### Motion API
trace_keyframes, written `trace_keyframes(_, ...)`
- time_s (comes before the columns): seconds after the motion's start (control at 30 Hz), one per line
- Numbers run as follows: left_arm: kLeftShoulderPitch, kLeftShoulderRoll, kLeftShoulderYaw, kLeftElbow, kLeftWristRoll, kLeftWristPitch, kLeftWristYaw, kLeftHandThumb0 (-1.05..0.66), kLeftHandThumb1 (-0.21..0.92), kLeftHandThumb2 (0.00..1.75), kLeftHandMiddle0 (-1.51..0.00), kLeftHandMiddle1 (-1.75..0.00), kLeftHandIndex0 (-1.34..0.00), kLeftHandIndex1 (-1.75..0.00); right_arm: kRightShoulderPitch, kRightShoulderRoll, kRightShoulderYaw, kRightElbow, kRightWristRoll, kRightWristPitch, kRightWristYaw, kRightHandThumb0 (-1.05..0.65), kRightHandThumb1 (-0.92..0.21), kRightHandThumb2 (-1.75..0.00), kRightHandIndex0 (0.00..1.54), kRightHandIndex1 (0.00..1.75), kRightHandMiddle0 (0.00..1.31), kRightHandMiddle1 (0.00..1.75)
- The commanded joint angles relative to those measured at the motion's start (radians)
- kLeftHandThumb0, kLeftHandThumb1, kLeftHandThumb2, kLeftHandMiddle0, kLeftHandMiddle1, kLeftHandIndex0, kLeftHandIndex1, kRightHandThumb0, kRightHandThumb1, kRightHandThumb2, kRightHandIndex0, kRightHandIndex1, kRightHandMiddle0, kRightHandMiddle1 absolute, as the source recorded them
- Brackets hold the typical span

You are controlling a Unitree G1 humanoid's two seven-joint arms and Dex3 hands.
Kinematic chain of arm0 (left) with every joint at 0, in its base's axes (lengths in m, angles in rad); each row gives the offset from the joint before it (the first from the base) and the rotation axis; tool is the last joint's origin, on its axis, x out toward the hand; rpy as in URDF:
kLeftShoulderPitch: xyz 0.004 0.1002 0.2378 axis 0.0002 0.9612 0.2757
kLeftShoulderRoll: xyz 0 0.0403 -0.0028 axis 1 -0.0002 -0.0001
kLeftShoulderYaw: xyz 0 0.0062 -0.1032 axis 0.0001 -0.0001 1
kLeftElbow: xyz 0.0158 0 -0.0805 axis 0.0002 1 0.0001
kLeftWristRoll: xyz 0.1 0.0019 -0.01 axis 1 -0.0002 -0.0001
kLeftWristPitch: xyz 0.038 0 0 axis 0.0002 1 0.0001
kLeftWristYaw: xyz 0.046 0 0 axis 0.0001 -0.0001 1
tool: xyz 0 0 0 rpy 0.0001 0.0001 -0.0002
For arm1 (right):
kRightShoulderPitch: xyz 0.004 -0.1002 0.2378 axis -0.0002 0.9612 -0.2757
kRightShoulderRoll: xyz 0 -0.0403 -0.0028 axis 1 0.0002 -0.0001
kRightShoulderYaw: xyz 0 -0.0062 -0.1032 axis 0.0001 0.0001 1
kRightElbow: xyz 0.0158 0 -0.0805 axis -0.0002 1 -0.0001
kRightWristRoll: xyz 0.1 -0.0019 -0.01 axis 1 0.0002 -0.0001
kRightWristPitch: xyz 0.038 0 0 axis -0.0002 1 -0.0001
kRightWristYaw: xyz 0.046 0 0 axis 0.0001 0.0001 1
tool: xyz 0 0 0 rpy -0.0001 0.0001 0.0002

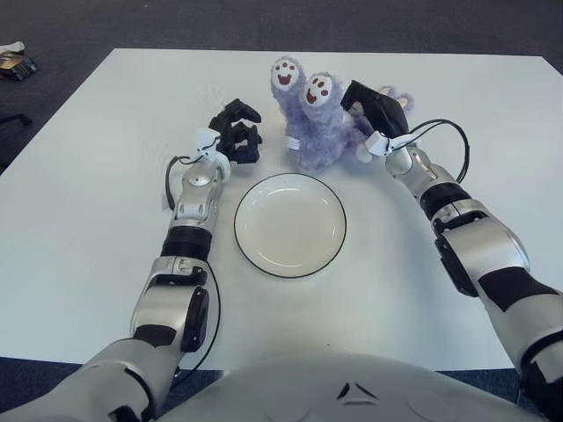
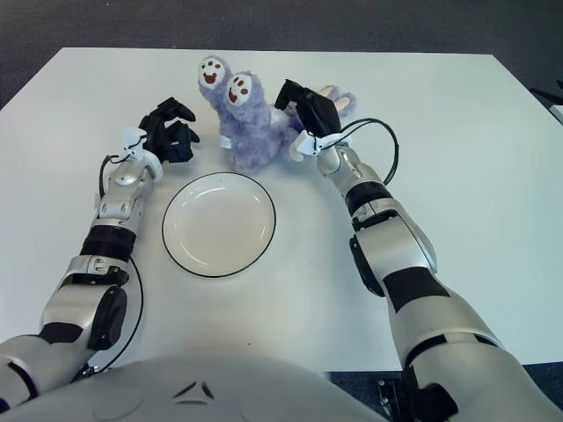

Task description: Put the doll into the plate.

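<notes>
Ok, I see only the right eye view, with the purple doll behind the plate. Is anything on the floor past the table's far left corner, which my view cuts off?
Observer: Yes. The left eye view shows a small object on the dark floor there; I cannot tell what.
Operator: Here the right hand holds the doll, the left hand is apart from it. Does the table's near edge show on the left?
Observer: Yes, it shows left of the left arm, with floor below.
</notes>
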Motion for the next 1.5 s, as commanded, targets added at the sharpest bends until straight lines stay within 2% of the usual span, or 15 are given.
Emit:
trace_keyframes(0.0, 0.008, 0.023, 0.027, 0.044, 0.001, -0.031, 0.027, -0.01, 0.33, 1.31, -0.49, -1.75, -0.48, -1.75, 0.019, -0.023, -0.013, -0.045, 0.009, -0.002, 0.015, 0.00, 0.06, -1.60, 1.02, 1.33, 0.71, 1.75)
trace_keyframes(0.13, -0.012, 0.066, 0.064, 0.148, 0.000, -0.085, 0.039, -0.01, 0.34, 1.30, -0.49, -1.75, -0.47, -1.75, 0.029, -0.027, -0.020, -0.088, 0.013, -0.001, 0.031, 0.00, 0.06, -1.61, 1.01, 1.36, 0.69, 1.75)
trace_keyframes(0.4, -0.034, 0.087, 0.090, 0.251, 0.007, -0.145, 0.089, -0.01, 0.34, 1.30, -0.48, -1.75, -0.47, -1.75, 0.039, -0.036, -0.027, -0.157, 0.003, 0.002, 0.046, 0.00, 0.05, -1.62, 1.00, 1.40, 0.68, 1.75)
trace_keyframes(0.73, -0.039, 0.086, 0.091, 0.302, 0.016, -0.151, 0.149, -0.01, 0.33, 1.31, -0.49, -1.75, -0.48, -1.75, 0.042, -0.049, -0.029, -0.218, -0.001, 0.002, 0.072, 0.00, 0.06, -1.62, 1.01, 1.40, 0.69, 1.75)
trace_keyframes(1.1, -0.040, 0.079, 0.084, 0.338, 0.029, -0.170, 0.173, -0.01, 0.33, 1.32, -0.49, -1.75, -0.48, -1.75, 0.056, -0.055, -0.039, -0.300, 0.000, 0.028, 0.110, 0.00, 0.07, -1.61, 1.03, 1.33, 0.72, 1.75)
trace_keyframes(1.47, -0.052, 0.077, 0.083, 0.389, 0.023, -0.211, 0.160, -0.01, 0.32, 1.32, -0.50, -1.75, -0.48, -1.75, 0.064, -0.055, -0.053, -0.346, 0.013, 0.038, 0.142, 0.00, 0.07, -1.64, 1.00, 1.42, 0.69, 1.75)
